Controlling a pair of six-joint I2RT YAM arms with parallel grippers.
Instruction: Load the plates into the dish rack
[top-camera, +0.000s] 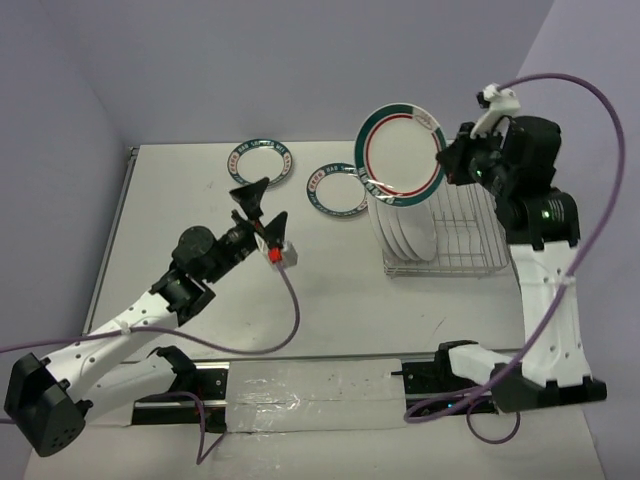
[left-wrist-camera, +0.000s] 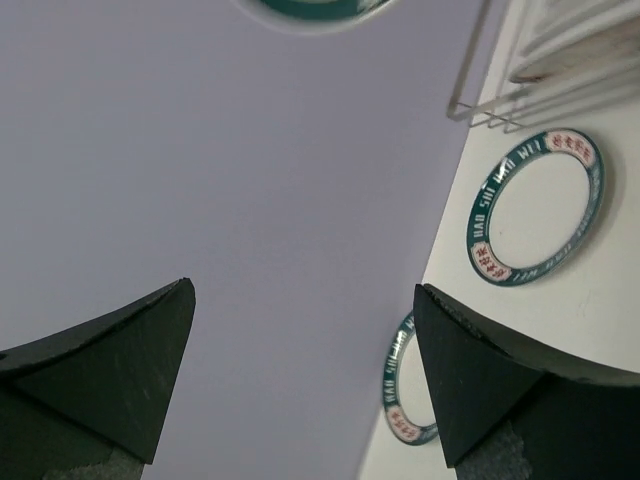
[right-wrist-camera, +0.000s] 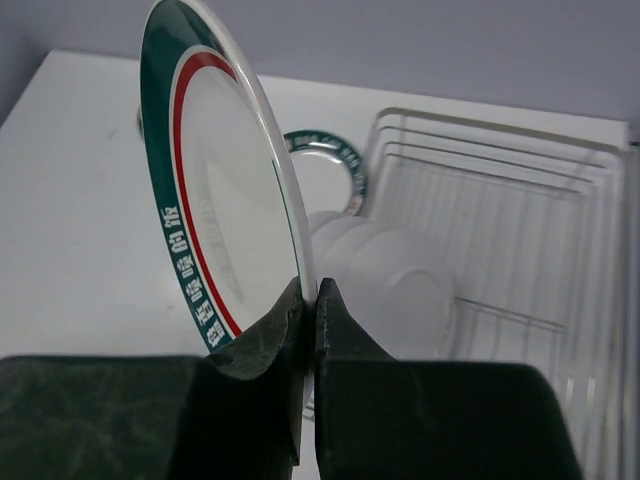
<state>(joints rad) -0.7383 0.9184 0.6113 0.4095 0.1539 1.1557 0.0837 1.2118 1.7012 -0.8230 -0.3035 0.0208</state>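
Green-rimmed plate (top-camera: 400, 150), one: clamped by its rim in right tool (right-wrist-camera: 312, 292), upright over left end of dish rack (top-camera: 470, 240), likely for dropping edge-first between bars. Racked plates (top-camera: 410, 238), apparently four, on edge at rack's left end; flat on table (top-camera: 400, 310), awaiting pickup, far-left plate (top-camera: 260, 160) and middle plate (top-camera: 335, 188), two. Left tool (top-camera: 262, 208), one, fingers wide apart, empty, over mid table.

White characters, perhaps Chinese, ring the green rims of the raised plate (right-wrist-camera: 225, 215), the far left plate (top-camera: 258, 162) and its right neighbour (top-camera: 336, 188); the flat two also read "HAO SHI HAO WEI".
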